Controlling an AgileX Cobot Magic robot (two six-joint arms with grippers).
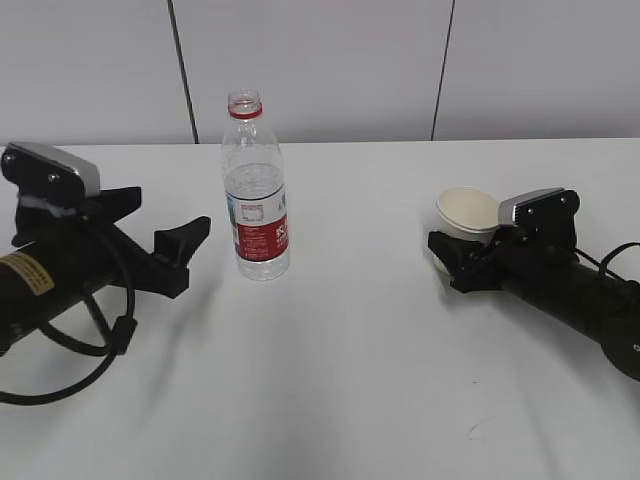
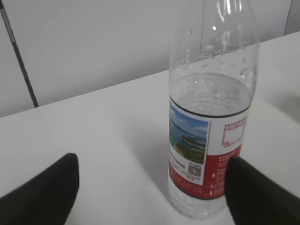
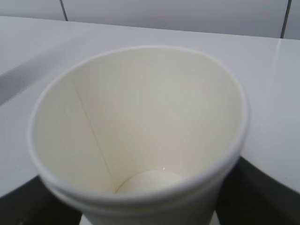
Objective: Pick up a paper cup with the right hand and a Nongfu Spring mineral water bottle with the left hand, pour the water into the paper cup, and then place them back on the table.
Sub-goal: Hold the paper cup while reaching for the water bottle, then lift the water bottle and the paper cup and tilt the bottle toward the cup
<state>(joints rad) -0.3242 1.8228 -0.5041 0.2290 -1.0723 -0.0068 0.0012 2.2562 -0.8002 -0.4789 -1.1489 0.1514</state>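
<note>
The Nongfu Spring mineral water bottle (image 1: 256,190) stands upright and uncapped on the white table (image 1: 330,380), about half full. My left hand (image 1: 165,228) is open just left of it, not touching. In the left wrist view the bottle (image 2: 211,117) stands right of centre between the spread fingers (image 2: 262,192) of the left hand (image 2: 150,194). My right hand (image 1: 455,258) is shut on the paper cup (image 1: 467,212), whose base is hidden behind the gripper. In the right wrist view the empty cup (image 3: 140,126) fills the frame, with the right hand (image 3: 150,208) pressing its wall from both sides.
A grey panelled wall (image 1: 330,60) runs behind the table's back edge. A small dark scuff (image 1: 478,430) marks the table near the front right. A black cable (image 1: 70,350) loops under the left arm.
</note>
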